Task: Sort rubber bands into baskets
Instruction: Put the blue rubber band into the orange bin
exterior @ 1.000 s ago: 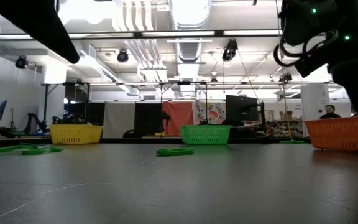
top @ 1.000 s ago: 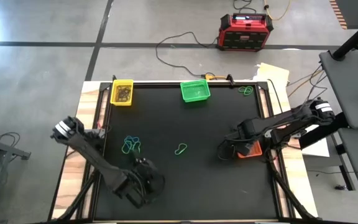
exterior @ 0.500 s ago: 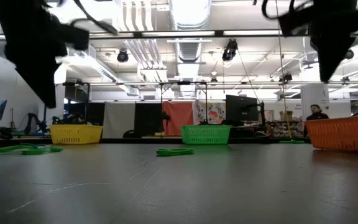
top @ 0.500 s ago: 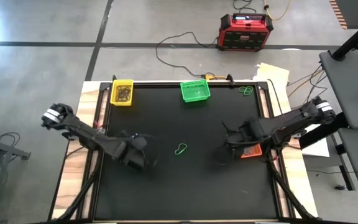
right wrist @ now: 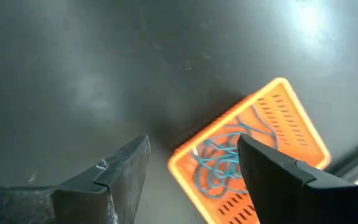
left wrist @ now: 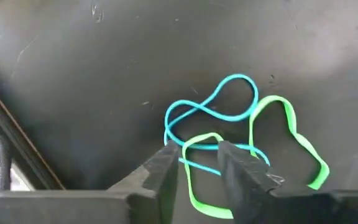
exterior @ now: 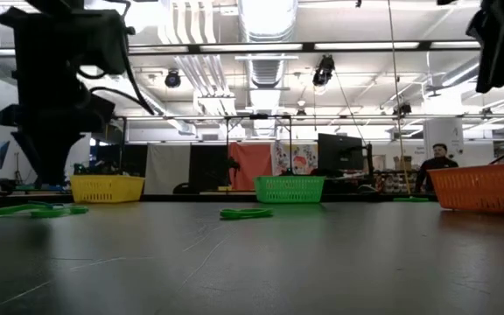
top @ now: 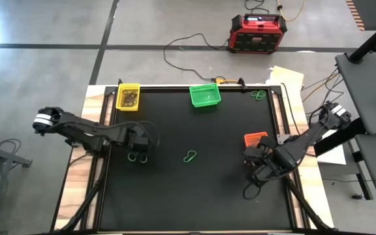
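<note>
A cluster of blue and green rubber bands [top: 136, 155] lies flat on the black mat at the left. My left gripper [left wrist: 194, 152] hovers just above it, pointing down. Its fingers stand slightly apart over a green loop [left wrist: 199, 142], beside a blue band [left wrist: 211, 109]. A single green band [top: 190, 156] lies mid-mat. My right gripper [right wrist: 191, 155] is wide open and holds nothing. It hangs over the mat [top: 256, 171] nearer than the orange basket [top: 255, 139], which holds blue bands [right wrist: 229, 155]. The yellow basket [top: 128, 96] and the green basket [top: 205, 96] stand at the far edge.
More green bands [top: 258, 95] lie at the far right corner. A red and black box [top: 258, 32] with cables stands on the floor beyond the table, and papers [top: 289, 78] lie by the far right corner. A person [exterior: 438, 166] stands in the room behind.
My left gripper has swung from the near edge toward the far left, turning as it went, and come down over the blue and green cluster. My right gripper has risen off the orange basket and moved toward the near edge, uncovering the basket.
</note>
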`<state>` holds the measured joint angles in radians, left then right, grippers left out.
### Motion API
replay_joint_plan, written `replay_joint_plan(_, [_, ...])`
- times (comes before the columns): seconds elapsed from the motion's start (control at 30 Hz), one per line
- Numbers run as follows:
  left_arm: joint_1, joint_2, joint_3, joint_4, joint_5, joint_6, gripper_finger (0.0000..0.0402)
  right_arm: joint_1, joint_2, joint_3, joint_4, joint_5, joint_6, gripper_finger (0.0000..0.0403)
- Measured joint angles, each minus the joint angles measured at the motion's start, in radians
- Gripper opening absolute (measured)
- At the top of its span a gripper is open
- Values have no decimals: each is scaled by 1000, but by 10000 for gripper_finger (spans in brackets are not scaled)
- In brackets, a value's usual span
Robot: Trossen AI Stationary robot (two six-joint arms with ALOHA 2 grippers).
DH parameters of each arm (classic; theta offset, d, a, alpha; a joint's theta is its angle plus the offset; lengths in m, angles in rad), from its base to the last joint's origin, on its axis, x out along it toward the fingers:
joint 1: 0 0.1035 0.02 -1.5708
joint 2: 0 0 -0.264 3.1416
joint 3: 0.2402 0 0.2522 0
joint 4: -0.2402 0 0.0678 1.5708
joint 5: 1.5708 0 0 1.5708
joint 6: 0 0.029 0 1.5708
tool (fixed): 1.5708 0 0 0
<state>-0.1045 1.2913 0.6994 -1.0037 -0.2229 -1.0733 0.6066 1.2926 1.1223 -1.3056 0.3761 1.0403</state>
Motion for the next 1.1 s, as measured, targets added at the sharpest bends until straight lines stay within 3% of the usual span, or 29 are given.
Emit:
replay_joint_plan(0.2, [81, 32, -26, 20, 5, -6, 135, 67, 1, -33, 88, 37, 7, 235])
replay_joint_plan(0.5, [156, 55, -87, 96, 30, -6, 133, 100, 1, -16, 92, 71, -8, 235])
replay_joint_plan(0.7, [171, 56, -151, 160, 69, -91, 104, 103, 1, 5, 93, 84, -39, 235])
replay_joint_plan(0.97, [171, 59, -152, 216, 72, -104, 9, 103, 1, 19, 96, 123, -55, 235])
replay_joint_plan(1.1, [171, 61, -137, 215, 60, -109, 4, 103, 1, 19, 100, 123, -54, 235])
